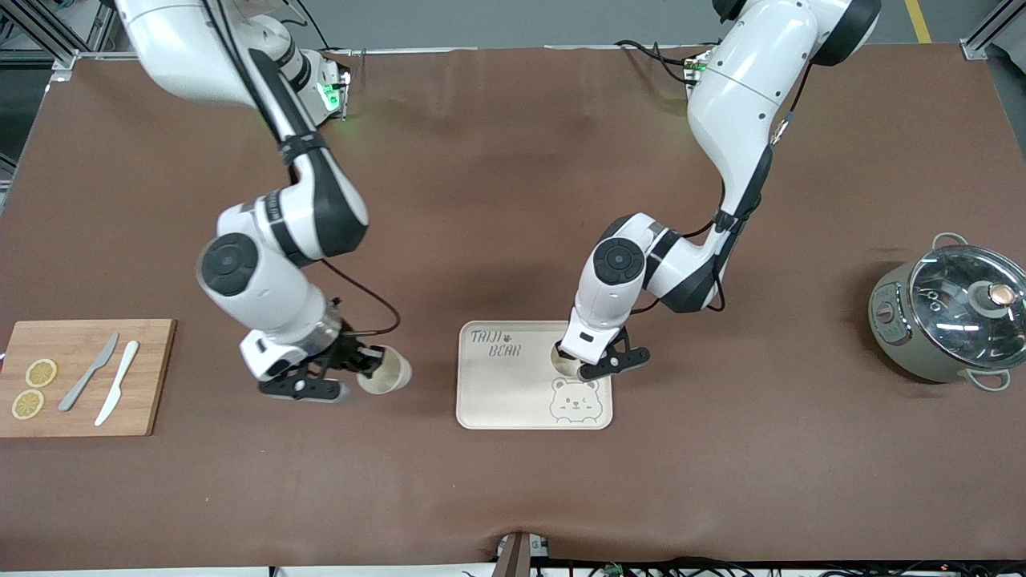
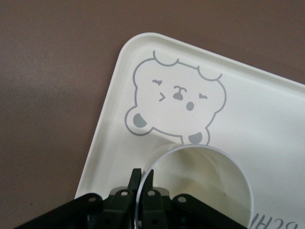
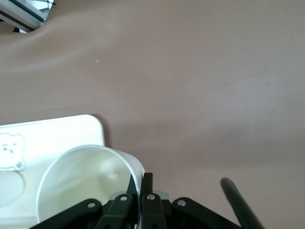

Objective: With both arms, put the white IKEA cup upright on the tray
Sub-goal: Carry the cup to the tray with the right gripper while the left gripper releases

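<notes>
Two white cups show. One cup (image 1: 563,365) stands upright on the cream tray (image 1: 497,393), beside the bear drawing (image 2: 176,100). My left gripper (image 1: 575,362) is shut on its rim, one finger inside and one outside; the left wrist view shows that gripper (image 2: 143,174), the cup (image 2: 205,183) and the tray (image 2: 267,119). A second cup (image 1: 386,373) hangs tilted well above the brown table, between the cutting board and the tray. My right gripper (image 1: 370,359) is shut on its rim. The right wrist view shows that gripper (image 3: 142,179), the cup (image 3: 86,186) and the tray's corner (image 3: 57,133).
A wooden cutting board (image 1: 144,377) with two lemon slices (image 1: 40,373) and two knives (image 1: 116,383) lies at the right arm's end. A pot with a glass lid (image 1: 950,316) stands at the left arm's end.
</notes>
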